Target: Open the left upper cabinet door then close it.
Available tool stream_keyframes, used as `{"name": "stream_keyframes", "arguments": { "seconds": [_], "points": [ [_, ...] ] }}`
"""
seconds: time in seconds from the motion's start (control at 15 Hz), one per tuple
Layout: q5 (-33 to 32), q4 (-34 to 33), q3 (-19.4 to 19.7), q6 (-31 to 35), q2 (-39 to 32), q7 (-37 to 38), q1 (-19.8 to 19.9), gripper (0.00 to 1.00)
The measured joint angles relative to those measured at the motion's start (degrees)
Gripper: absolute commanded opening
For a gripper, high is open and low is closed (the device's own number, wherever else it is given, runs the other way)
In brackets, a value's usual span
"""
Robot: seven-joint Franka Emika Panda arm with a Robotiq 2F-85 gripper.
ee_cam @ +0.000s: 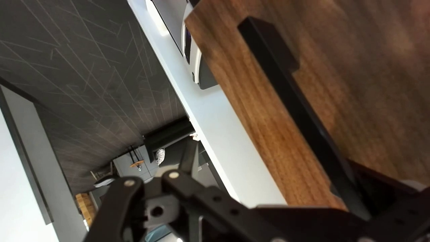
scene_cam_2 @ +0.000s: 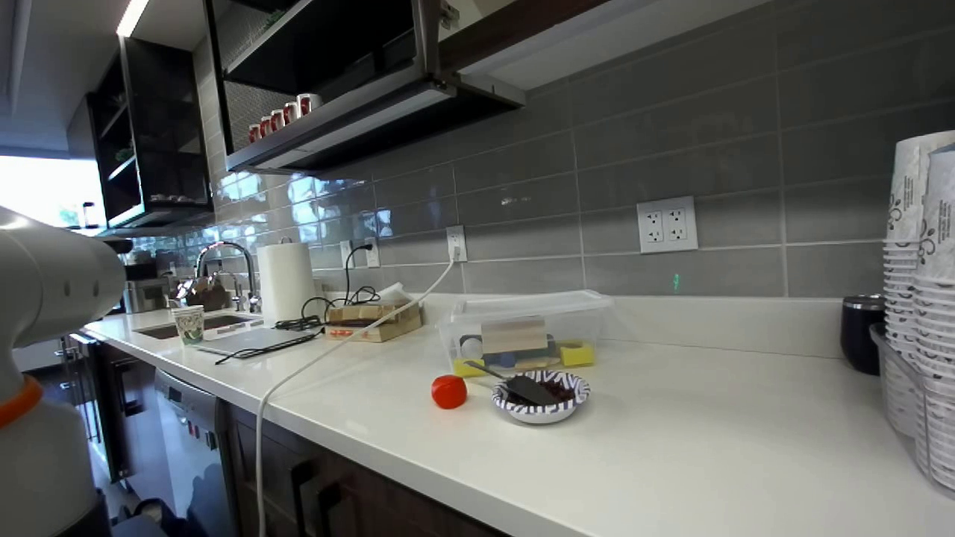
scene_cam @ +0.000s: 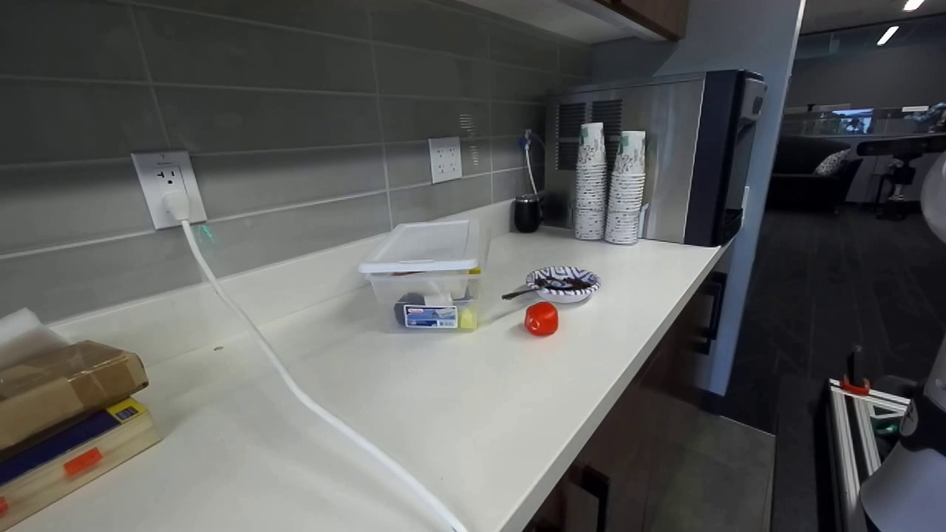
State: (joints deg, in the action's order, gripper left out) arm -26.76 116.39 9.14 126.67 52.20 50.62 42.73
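Observation:
In the wrist view the brown wooden upper cabinet door (ee_cam: 362, 84) fills the right side. Its long black bar handle (ee_cam: 294, 102) runs diagonally down to the gripper, where the lower end is hidden. My gripper (ee_cam: 319, 161) is open, its linkages spread wide. One finger shows left of the door's free edge, in front of the background; the other is out of view at the right. Contact with the handle cannot be told. In an exterior view a metal hinge (scene_cam_2: 449, 15) and a pale inner surface show at the top. The gripper is out of both exterior views.
Arm parts show at the edge of both exterior views (scene_cam: 905, 458) (scene_cam_2: 52, 298). An open shelf with cans (scene_cam_2: 298, 104) adjoins the cabinet. A clear bin (scene_cam: 425, 281), red object (scene_cam: 542, 319), patterned bowl (scene_cam: 565, 292) and cup stacks (scene_cam: 624, 192) stand on the counter (scene_cam: 355, 391).

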Motion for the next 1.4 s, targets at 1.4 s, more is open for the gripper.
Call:
{"name": "stream_keyframes", "arguments": {
  "seconds": [1.4],
  "points": [
    [1.24,3.11,0.48,5.44,0.33,-0.19,0.84,1.00]
  ]
}}
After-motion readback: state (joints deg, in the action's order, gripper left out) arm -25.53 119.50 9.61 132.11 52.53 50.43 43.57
